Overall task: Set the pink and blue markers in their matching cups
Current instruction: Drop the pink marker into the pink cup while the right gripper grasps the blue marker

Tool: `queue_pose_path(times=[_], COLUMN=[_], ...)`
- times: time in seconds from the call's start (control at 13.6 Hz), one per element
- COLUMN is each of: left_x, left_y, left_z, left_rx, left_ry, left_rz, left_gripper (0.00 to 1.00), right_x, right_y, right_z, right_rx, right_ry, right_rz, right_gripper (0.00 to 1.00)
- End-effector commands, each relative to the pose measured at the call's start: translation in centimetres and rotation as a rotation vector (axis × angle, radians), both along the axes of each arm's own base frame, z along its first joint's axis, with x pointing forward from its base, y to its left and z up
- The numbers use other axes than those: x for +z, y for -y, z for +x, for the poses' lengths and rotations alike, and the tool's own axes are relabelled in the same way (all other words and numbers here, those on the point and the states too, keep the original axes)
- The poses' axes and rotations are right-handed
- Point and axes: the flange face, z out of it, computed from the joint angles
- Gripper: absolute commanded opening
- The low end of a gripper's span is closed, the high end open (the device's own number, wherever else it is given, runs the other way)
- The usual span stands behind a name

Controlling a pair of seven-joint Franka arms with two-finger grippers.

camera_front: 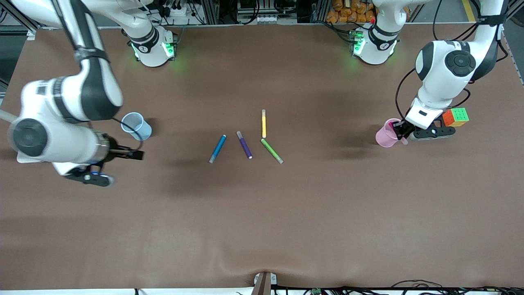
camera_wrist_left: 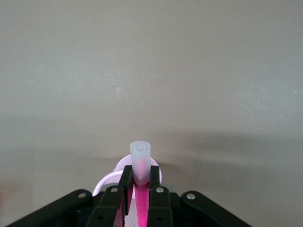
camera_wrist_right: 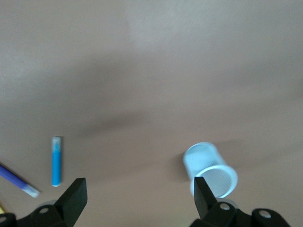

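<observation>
- Pink marker (camera_wrist_left: 141, 189) is clamped between the closed fingers of the left gripper (camera_front: 399, 130), lying aslant over the mouth of the pink cup (camera_front: 386, 134); in the left wrist view its greyish cap pokes up past the fingertips (camera_wrist_left: 155, 177), with the cup's pale rim just under them.
- Pink cup stands toward the left arm's end of the table, with bare brown table (camera_front: 262, 229) all around it on the sides that show; a multicoloured puzzle cube (camera_front: 455, 116) sits near it, closer still to that end of the table.
- Blue marker (camera_front: 217, 148) lies flat near the middle of the table, slanted, touching nothing.
- Purple pen (camera_front: 244, 145) lies just beside the blue marker with a clear gap between them; then come a yellow pen (camera_front: 264, 123) and a green pen (camera_front: 272, 151), their near ends close together.
- Blue cup (camera_front: 136, 125) stands toward the right arm's end, well apart from the pens, with open table between.
- Right gripper (camera_front: 137, 155) hangs just nearer the front camera than the blue cup, its fingers (camera_wrist_right: 75, 198) spread wide and holding nothing; its wrist view shows the blue cup and the blue marker below.
- Wide bare table runs from the pens to the edge nearest the front camera.
</observation>
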Motion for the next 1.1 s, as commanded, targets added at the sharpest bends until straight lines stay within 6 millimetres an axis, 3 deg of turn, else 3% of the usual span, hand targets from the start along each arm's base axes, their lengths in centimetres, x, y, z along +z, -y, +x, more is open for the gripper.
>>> queue_pose_path(times=[0.0,0.22,0.44,0.51,0.73,0.88,1.03], left_x=[0.0,-1.4,-2.4,-2.6,-2.8,-2.9,-3.1], left_y=[-0.5,-0.6,-1.2,-1.7,-2.0,-2.0,-1.9], left_z=[-0.4,-1.4,-2.1,-2.3,-2.5,-2.5,-2.6], left_rx=[0.007,0.001,0.010,0.023,0.043,0.042,0.040], left_ry=[0.038,0.087,0.110,0.105,0.098,0.095,0.091], left_rz=[-0.001,-0.014,-0.022,-0.020,-0.022,-0.021,-0.022], left_gripper=[0.00,0.00,0.00,0.00,0.00,0.00,0.00], right_x=[-3.2,-8.9,-13.2,-14.2,-16.6,-18.2,-19.3], right_y=[-2.3,-5.7,-8.8,-9.4,-13.8,-14.3,-14.7], right_z=[-1.2,-3.4,-5.9,-6.3,-7.6,-7.8,-7.9], right_rx=[-0.082,-0.145,-0.185,-0.209,-0.279,-0.288,-0.294], right_ry=[-0.015,0.035,0.090,0.097,0.119,0.123,0.127], right_rz=[0.038,0.051,0.035,0.031,0.004,-0.004,-0.008], right_gripper=[1.00,1.00,1.00,1.00,0.98,0.95,0.85])
